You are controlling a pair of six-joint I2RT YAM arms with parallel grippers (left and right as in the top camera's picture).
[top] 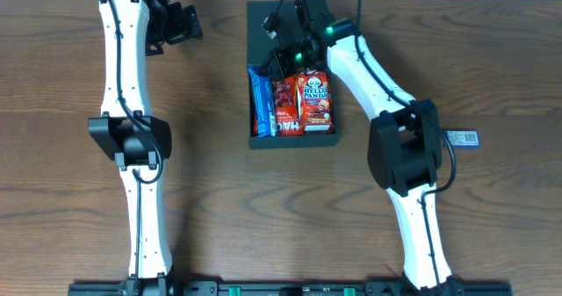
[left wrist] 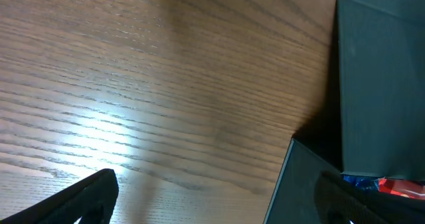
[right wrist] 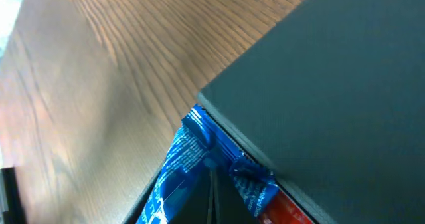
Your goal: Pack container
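Flap lid [right wrist: 332,84] fills the right part of the right wrist view: dark matte, folded open behind the box. Blue packet [right wrist: 178,161] pokes its crimped end out just under the flap's edge, with a sliver of red packet [top: 285,110] touching it.

Right claw [top: 294,57] is at the flap's hinged edge, over the far half of the container [top: 320,140]. The claw is closed.

On the arm-base side of that claw, the open part of the container shows three packets side by side: blue, red, then Hello Panda packet [top: 314,98]. All three lie inside the walls.

Left claw [top: 186,22] has its fingers [left wrist: 89,197] spread wide with nothing between them, above bare wood tabletop [left wrist: 166,84]. Container is off to this claw's right, apart from it, no contact.

Small barcode tag [top: 463,138] lies flat on the tabletop, well apart from the right claw and just beside the right arm's elbow.
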